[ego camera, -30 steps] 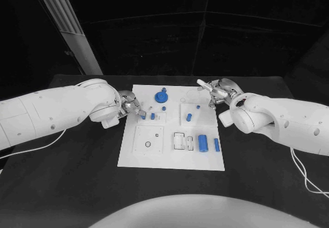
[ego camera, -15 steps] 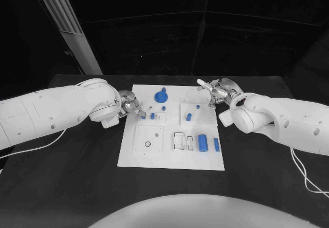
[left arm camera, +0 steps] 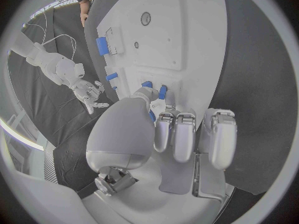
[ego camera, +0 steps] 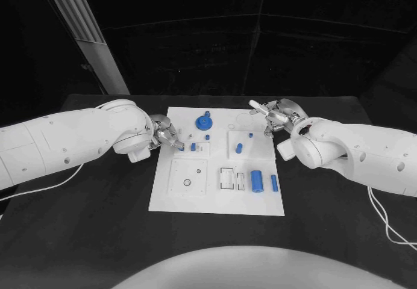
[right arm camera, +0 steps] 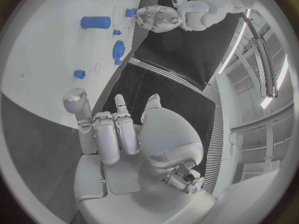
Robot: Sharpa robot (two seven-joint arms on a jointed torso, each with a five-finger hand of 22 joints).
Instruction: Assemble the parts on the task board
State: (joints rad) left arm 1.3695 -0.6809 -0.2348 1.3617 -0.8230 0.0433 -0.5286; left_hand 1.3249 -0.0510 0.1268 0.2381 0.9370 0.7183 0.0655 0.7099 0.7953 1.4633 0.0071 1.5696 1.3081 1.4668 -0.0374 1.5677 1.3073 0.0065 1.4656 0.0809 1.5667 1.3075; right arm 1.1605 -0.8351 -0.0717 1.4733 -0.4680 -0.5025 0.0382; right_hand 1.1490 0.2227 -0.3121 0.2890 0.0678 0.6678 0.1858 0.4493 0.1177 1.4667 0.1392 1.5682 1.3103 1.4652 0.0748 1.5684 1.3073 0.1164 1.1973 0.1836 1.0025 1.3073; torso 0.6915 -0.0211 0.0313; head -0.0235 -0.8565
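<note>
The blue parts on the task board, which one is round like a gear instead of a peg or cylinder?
The blue gear-shaped disc at the far end of the task board; it is wide, flat and round, while the other blue parts are narrow pegs or cylinders such as the large cylinder.

— Where was there room for the left hand [ego camera: 165,137]?
— Bare board [ego camera: 217,201] lay open toward the robot; small blue pegs [ego camera: 193,146] stood just off its fingertips.
— And the right hand [ego camera: 276,115]?
— The blue gear [ego camera: 204,123] stood well beyond its fingers, a blue cylinder [ego camera: 239,148] nearer.
</note>
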